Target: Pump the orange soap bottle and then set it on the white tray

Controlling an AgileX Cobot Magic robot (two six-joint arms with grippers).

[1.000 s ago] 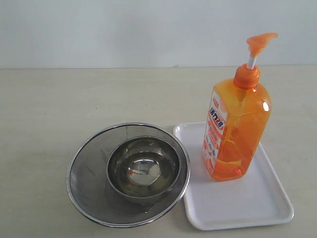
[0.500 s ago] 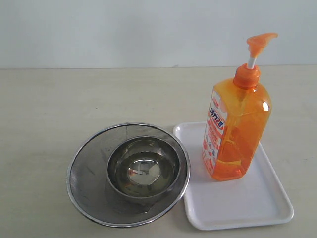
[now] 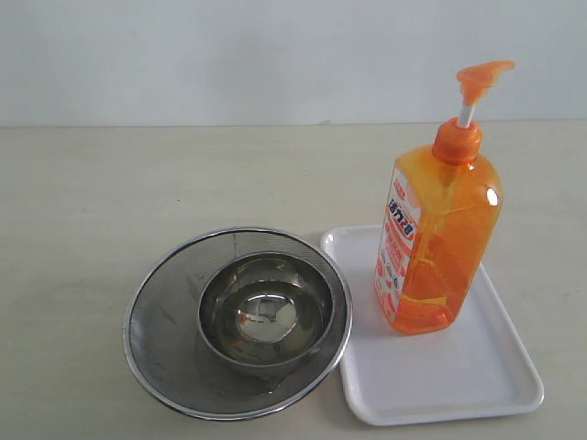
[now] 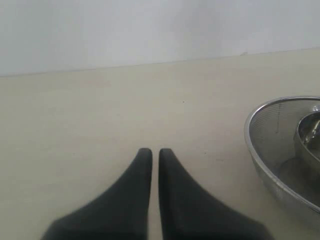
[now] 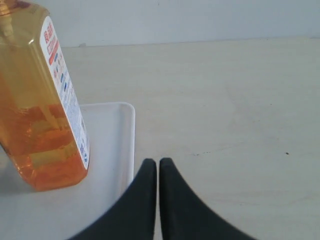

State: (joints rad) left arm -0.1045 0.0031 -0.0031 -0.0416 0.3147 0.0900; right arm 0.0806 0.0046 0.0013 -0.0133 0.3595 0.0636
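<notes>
Exterior view, L to R, only the bottle placed on the white tray (image 3: 459,376). The round mesh strainer (image 3: 160,316) sits just left of the tray, rims about touching, w/ a small steel bowl (image 3: 266,312) nested inside. The orange soap bottle (image 3: 436,247) stands upright on the tray's back half, label facing left-front, pump head (image 3: 481,78) raised on its white stem.

No arm shows here. In the wrist views, the left gripper (image 4: 151,152) is pressed together on nothing, over bare table w/ no tray in sight. The right gripper (image 5: 158,162) is likewise pinched closed and empty, near the tray's rim, apart from the bottle.

Handling, my read: stiff plastic, smooth and prob. slick. It looks partly full, so moderate weight, and tall enough to tip. Best hold is across the flat body faces around mid-height, below the shoulder; press the pump straight down from above.
</notes>
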